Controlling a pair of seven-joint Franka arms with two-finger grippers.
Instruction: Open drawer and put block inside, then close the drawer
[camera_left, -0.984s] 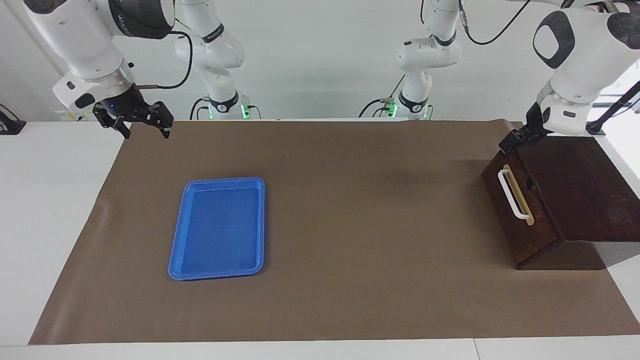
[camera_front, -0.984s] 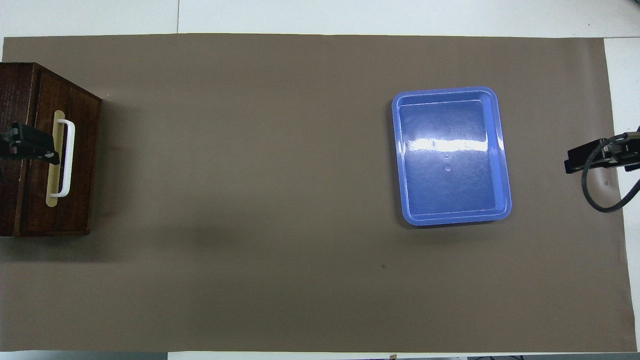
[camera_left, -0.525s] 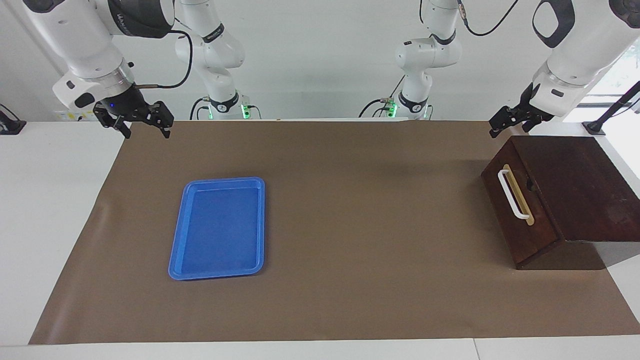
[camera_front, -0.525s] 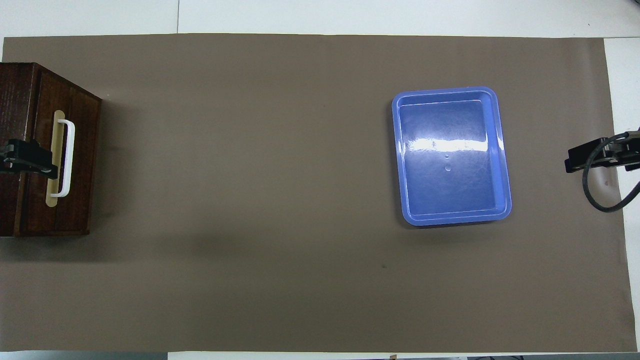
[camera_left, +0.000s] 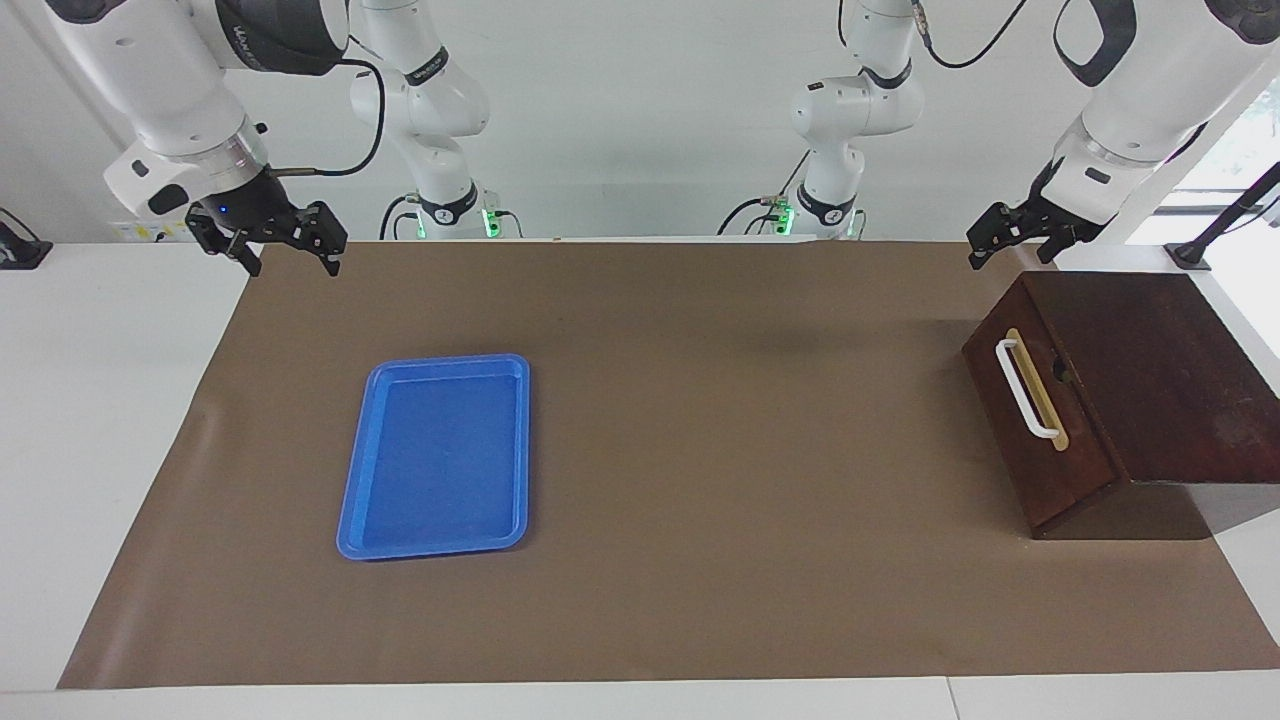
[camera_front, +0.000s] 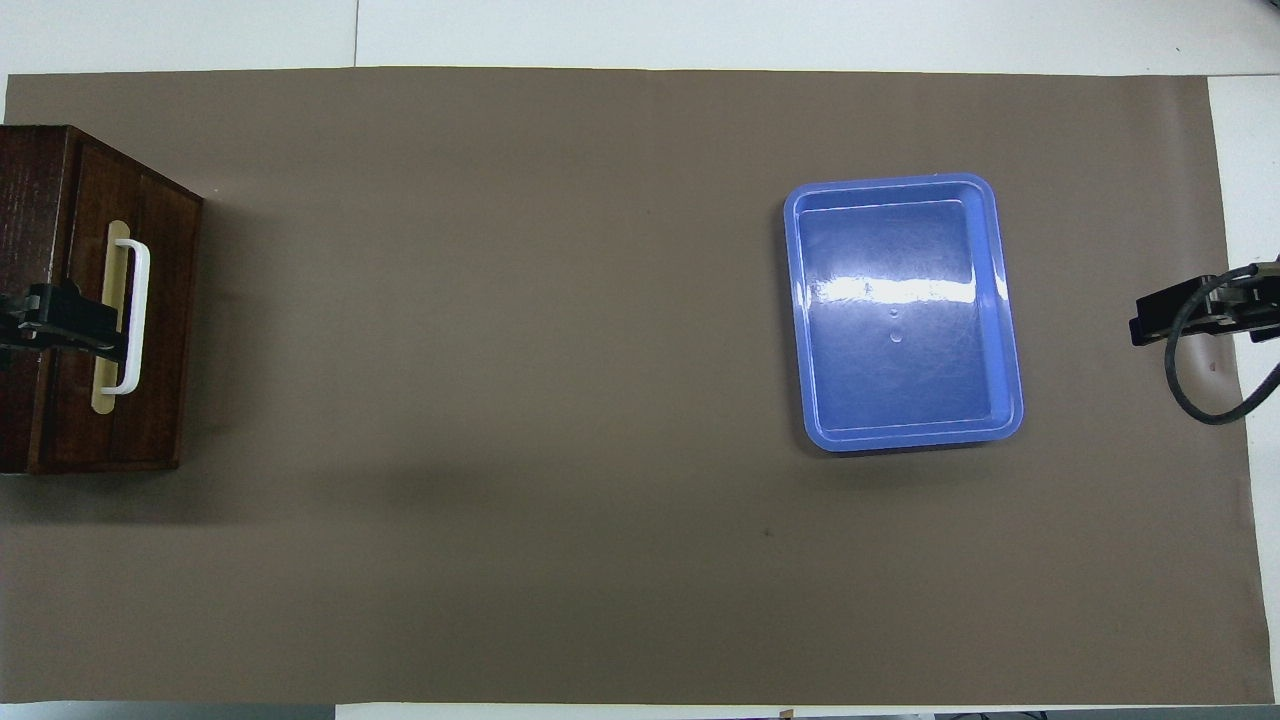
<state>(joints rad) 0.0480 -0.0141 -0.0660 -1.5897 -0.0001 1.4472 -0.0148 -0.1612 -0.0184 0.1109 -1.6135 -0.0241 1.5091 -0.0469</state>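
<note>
The dark wooden box stands at the left arm's end of the table. Its drawer (camera_left: 1062, 470) is pushed in, and the white bar handle (camera_left: 1028, 392) faces the middle of the table. In the overhead view the drawer front (camera_front: 163, 330) and handle (camera_front: 138, 300) show too. The yellow block is not in view. My left gripper (camera_left: 1008, 250) is open and empty, raised in the air above the middle of the box's drawer end; in the overhead view the left gripper (camera_front: 95, 332) covers the handle strip. My right gripper (camera_left: 291, 262) is open and empty, and it waits in the air over the mat's edge at the right arm's end.
An empty blue plastic tray (camera_left: 352, 500) lies on the brown mat (camera_left: 700, 450) toward the right arm's end; it also shows in the overhead view (camera_front: 1010, 330). The right arm's black cable (camera_front: 1195, 400) hangs beside the tray.
My left gripper has risen a little higher above the box and drawn back toward the robots. The drawer, the tray and the right arm have not moved.
</note>
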